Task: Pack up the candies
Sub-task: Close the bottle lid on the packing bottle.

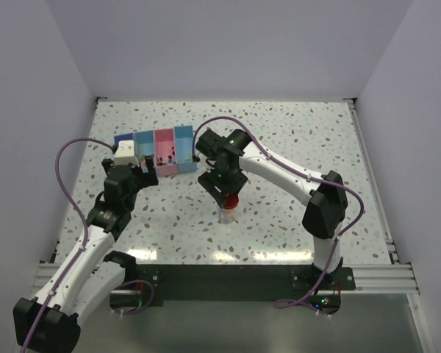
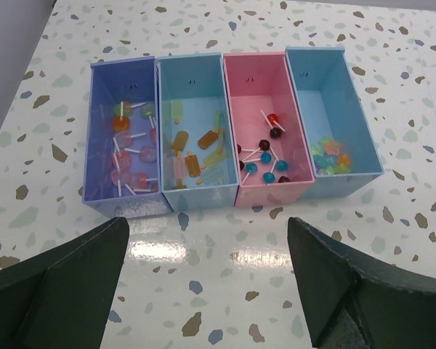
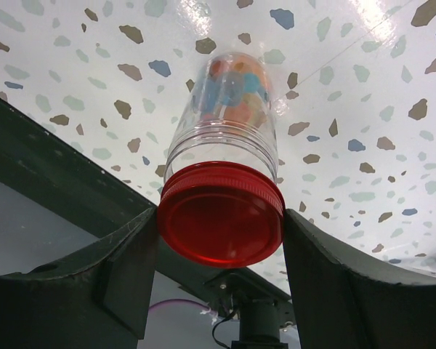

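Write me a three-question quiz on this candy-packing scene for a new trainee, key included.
1. Multiple choice: what is the right gripper shut on?
A) a pink bin
B) the red lid of the clear jar
C) nothing
2. True or false: the left gripper is shut.
3. Fill in: the candies lie in a row of ____ bins.

Key
1. B: its fingers press both sides of the lid.
2. False: it is open, hovering in front of the bins.
3. Four.
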You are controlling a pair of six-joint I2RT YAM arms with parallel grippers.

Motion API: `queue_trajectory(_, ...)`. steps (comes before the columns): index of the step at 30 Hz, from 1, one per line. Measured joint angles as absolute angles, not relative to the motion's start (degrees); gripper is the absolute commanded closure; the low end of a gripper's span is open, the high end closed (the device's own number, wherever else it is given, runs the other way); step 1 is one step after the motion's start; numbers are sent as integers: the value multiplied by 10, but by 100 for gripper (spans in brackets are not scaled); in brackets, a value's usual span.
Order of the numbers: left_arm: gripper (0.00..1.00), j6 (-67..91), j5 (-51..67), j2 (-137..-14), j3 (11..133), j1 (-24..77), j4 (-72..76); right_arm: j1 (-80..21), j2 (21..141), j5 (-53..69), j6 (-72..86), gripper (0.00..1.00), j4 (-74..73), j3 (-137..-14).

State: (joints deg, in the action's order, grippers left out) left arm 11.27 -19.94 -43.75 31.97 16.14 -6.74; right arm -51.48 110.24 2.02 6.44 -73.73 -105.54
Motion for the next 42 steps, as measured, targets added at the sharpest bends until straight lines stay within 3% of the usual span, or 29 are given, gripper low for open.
queue_trajectory(42,5,109,-197,-439,320,161,-67,-515,1107,20,64,62,-719,-1032)
